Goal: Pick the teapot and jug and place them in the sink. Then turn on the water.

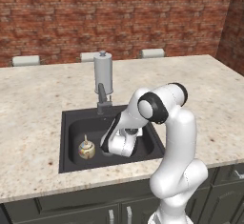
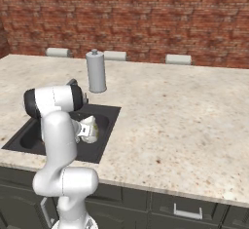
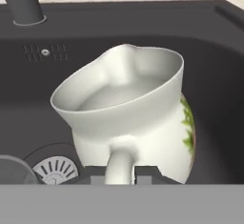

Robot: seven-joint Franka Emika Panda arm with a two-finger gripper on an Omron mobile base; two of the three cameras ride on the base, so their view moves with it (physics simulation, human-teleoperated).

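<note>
The cream-white jug with a red-green floral picture on its belly is low inside the dark sink, its mouth tilted in the hand view. My gripper is shut on the jug's handle, one dark fingertip on each side of it. From the right base view the jug peeks out beside my forearm, inside the basin. The small round teapot sits upright on the floor of the sink, to the left of my hand. I cannot tell whether the jug touches the sink floor.
A dark grey tap stands at the sink's back edge, with a tall grey canister right behind it. The round drain lies left of the jug. Speckled stone counter stretches around the sink, backed by a brick wall.
</note>
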